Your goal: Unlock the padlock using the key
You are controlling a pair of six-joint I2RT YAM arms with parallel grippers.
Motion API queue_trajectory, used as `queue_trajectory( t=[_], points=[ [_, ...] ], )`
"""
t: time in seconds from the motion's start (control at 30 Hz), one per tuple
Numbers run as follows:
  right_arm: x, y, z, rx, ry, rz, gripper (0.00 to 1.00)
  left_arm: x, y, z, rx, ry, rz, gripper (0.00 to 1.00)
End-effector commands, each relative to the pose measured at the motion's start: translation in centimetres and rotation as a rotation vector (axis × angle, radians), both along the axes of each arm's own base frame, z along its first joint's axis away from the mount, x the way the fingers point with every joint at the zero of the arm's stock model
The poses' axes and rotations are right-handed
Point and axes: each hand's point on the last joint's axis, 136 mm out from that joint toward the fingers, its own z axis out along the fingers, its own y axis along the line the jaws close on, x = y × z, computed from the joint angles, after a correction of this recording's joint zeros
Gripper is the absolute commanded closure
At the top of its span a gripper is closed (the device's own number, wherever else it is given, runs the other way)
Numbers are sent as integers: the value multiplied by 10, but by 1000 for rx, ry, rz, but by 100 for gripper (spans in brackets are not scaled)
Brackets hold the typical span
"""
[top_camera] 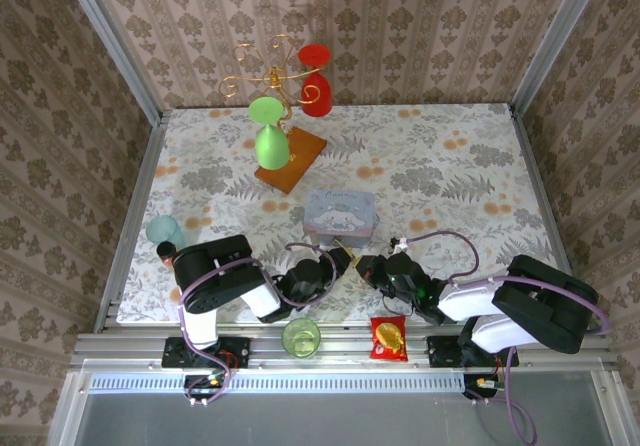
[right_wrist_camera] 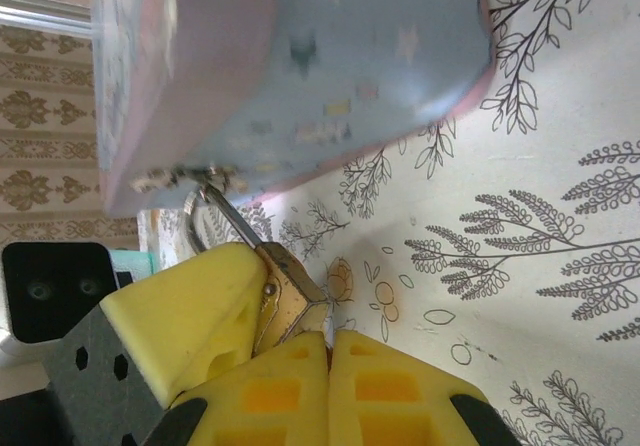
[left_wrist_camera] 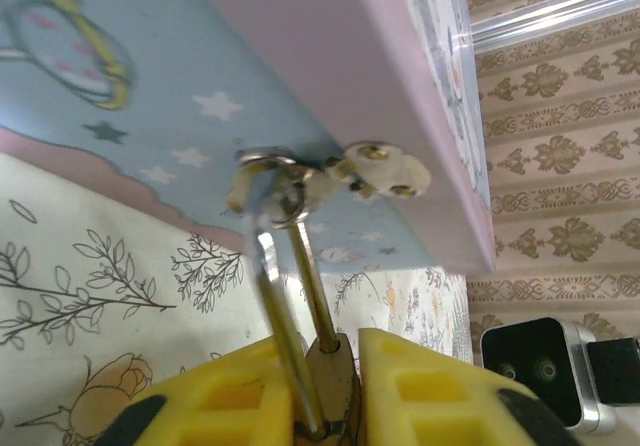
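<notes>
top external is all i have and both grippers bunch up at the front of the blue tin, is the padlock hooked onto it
observer: Yes. In the left wrist view the padlock hangs by its shackle, which is threaded through the clasp on the blue tin.
operator: who has the lock body
observer: The left gripper. Its yellow fingers sit tight against both sides of the brass body.
operator: and the key
observer: I cannot make out the key. In the right wrist view the right gripper is shut, with its tips right up against the end of the padlock opposite the shackle.
</notes>
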Motion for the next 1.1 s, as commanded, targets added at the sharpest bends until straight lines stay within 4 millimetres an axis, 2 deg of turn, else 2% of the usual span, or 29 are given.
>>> queue_trajectory(
  t=[0.0,0.2,0.27,0.33,0.47,0.57,0.73,0.9,1.07],
  points=[
    [0,13,13,-16,-53,63,100,5,-2,10,-20,-37,5,87],
    [-5,7,16,-100,-110,124,97,4,-2,16,-38,-35,-2,91],
    [-7,10,22,-104,-136,159,90,3,-4,19,-49,-35,-7,92],
    [-8,8,23,-129,-142,179,76,3,-4,23,-52,-45,-9,92],
    [-10,-19,16,-304,-123,188,59,2,1,21,-36,-53,-4,93],
    [-14,-39,22,-500,-158,267,52,1,2,18,-32,-45,-7,94],
    [-20,-54,23,-752,-241,439,54,-2,0,18,-37,-39,-19,96],
    [-20,-35,20,-812,-288,591,60,-4,-4,22,-53,-38,-29,96],
    [-9,-14,21,-858,-362,634,61,-5,-5,24,-57,-40,-32,96]
  ],
)
